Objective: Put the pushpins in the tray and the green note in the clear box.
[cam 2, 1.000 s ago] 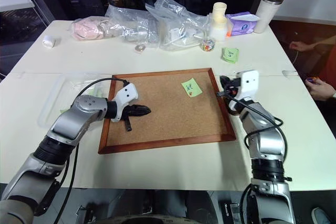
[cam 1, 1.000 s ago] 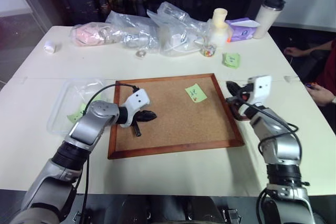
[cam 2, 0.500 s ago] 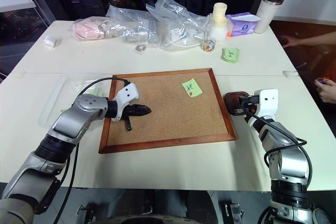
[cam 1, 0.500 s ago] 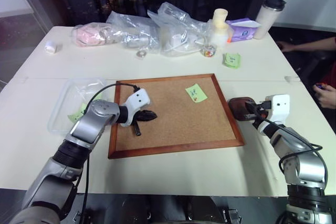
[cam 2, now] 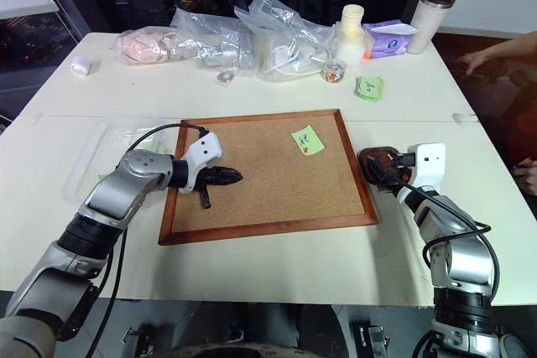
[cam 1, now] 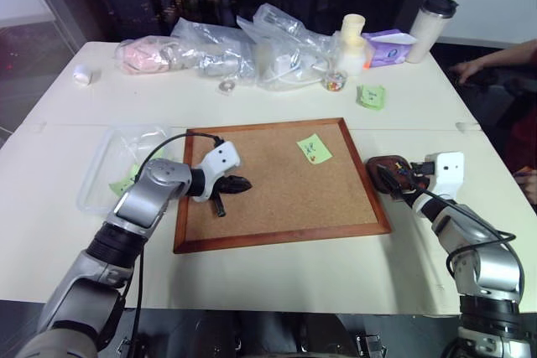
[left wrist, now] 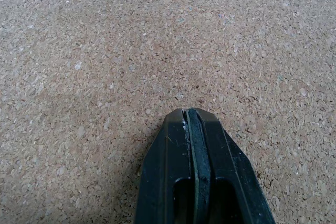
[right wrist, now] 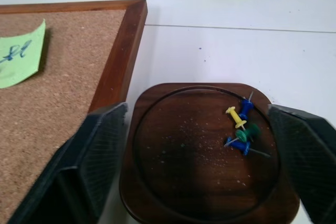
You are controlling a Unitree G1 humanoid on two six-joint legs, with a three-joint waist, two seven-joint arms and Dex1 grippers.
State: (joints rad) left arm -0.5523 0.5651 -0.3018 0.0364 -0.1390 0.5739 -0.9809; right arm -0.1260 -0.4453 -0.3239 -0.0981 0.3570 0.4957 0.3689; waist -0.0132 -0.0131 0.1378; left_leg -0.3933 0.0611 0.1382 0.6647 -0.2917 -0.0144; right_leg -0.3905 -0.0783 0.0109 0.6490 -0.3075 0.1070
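Note:
The dark brown tray (right wrist: pixel 157 182) lies on the white table just right of the corkboard (cam 1: pixel 277 199). Several pushpins (right wrist: pixel 241 129), blue, yellow and green, lie in its right half. My right gripper (right wrist: pixel 197 114) is open, one finger on each side of the tray (cam 1: pixel 377 165), nothing between them. The green note (cam 1: pixel 313 149) sits on the cork near the board's far right corner. Over the board's left part, my left gripper (cam 1: pixel 237 184) is shut and empty, its tip (left wrist: pixel 190 114) just above bare cork. The clear box (cam 1: pixel 105 157) stands left of the board with a pale green slip (cam 1: pixel 126 182) inside.
Soft clear plastic bags (cam 1: pixel 252 48) lie along the table's far side, with a small glass jar (cam 1: pixel 334 81), a bright green pad (cam 1: pixel 369 95), a purple pack (cam 1: pixel 388 46) and a tumbler (cam 1: pixel 430 27). A person's hand (cam 1: pixel 470 69) rests at the far right edge.
My right hand came down and to the right until it was level with the tray, then its fingers opened around it. The left arm kept still.

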